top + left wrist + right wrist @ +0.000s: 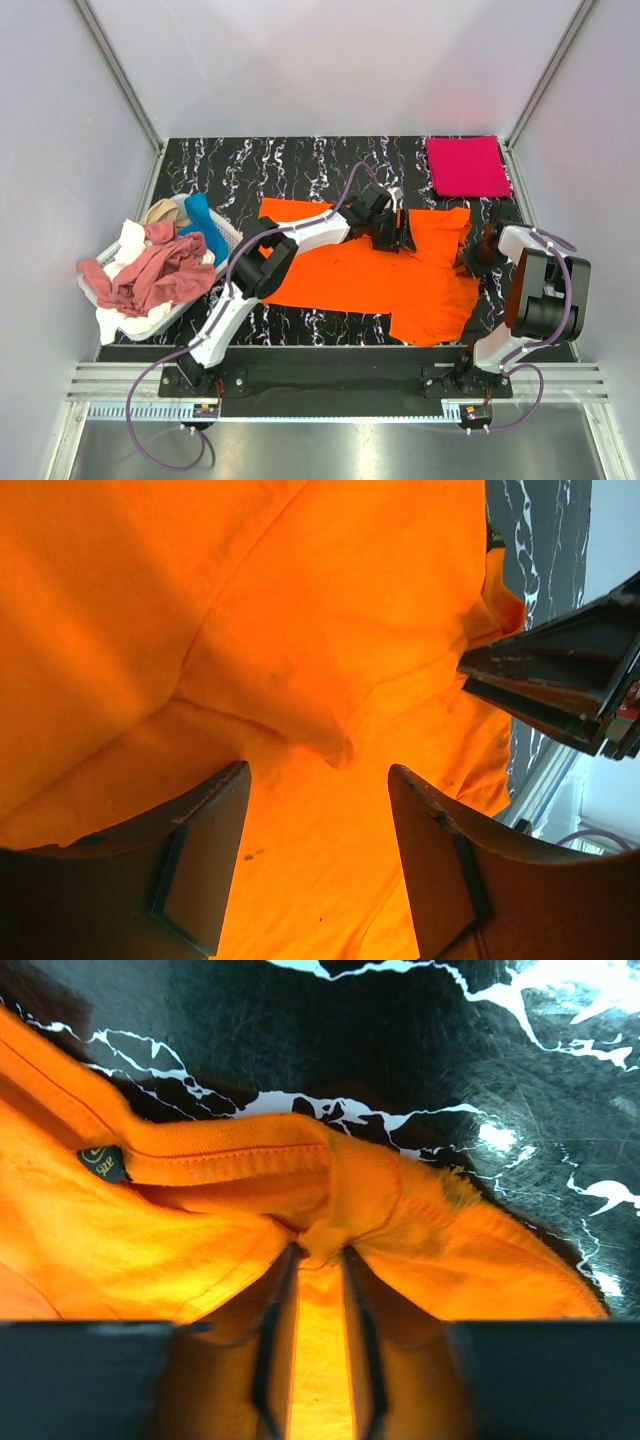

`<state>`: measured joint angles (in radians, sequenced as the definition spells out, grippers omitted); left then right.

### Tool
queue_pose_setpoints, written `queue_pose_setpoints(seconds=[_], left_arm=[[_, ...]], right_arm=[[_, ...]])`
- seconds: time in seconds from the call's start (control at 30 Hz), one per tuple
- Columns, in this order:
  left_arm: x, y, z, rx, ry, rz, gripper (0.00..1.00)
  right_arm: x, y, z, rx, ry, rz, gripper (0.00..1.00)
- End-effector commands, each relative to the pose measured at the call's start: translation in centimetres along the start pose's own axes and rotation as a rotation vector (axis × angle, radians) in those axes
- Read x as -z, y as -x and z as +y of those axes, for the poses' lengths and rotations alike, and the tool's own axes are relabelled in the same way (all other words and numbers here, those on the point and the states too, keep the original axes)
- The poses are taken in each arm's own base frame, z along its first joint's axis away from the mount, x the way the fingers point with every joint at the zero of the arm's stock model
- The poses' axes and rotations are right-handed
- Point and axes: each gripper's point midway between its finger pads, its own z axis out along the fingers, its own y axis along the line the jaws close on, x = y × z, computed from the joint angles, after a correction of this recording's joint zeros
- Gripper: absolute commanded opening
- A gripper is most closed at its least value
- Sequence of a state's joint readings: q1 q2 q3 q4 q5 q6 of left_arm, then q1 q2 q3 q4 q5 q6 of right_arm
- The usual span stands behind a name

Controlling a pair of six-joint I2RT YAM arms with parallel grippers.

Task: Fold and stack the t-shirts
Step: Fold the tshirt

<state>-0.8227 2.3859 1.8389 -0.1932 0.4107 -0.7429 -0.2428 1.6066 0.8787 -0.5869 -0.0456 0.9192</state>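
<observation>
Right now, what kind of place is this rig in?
Probably a lab robot cell, not a home: plain white panel walls in aluminium frame posts, a black marbled tabletop, and an orange t-shirt laid out as test laundry.

A robotics lab test cell is indicated — a black marble-patterned desk (300, 160) is enclosed by plain pale panels (330, 60) framed in aluminium struts (118, 72), and a left arm (240, 290) and right arm (540, 290) are bolted to a metal rail (330, 385).
</observation>
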Motion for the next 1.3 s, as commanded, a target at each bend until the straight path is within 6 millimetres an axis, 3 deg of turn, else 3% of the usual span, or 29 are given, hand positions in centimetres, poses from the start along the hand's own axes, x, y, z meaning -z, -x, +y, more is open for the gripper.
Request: queue_pose_setpoints(seconds=[0.0,0.2,0.3,0.4,0.87,0.93,0.97,1.07,1.27], left_arm=[[-0.2,2.0,-1.8,-0.012,-0.046,-0.047,0.63],[-0.6,2.4,-1.8,-0.008,-0.051,-0.052,0.56],[-0.8,2.3,-1.9,-0.004,-0.058,-0.047,0.52],[-0.8,2.4,-2.0,-0.006,-0.062,-0.047,0.45],[-1.3,2.7,-2.7,0.015,-0.105,-0.042,0.43],[-1.2,2.8,-2.8,0.018,-0.109,-0.040,0.38],[-1.3,2.8,-3.0,0.016,-0.116,-0.040,0.26],[-1.0,2.8,-3.4,0.022,-0.132,-0.032,0.01],[0.3,3.0,-4.8,0.024,-0.148,-0.034,0.00]], right_arm=[[-0.1,0.9,1.1,0.000,0.020,-0.044,0.28],[0.7,1.4,1.6,0.005,0.042,-0.072,0.19],[0.7,1.5,1.9,0.021,0.049,-0.064,0.28],[0.8,1.1,2.2,0.025,0.059,-0.041,0.29],[1.7,1.3,3.1,0.020,0.088,-0.043,0.33],[1.5,1.4,3.1,0.019,0.082,-0.045,0.33],[1.5,1.5,3.2,0.019,0.084,-0.045,0.32],[1.5,1.4,3.4,0.024,0.089,-0.037,0.32],[1.8,1.4,3.6,0.026,0.103,-0.036,0.33]])
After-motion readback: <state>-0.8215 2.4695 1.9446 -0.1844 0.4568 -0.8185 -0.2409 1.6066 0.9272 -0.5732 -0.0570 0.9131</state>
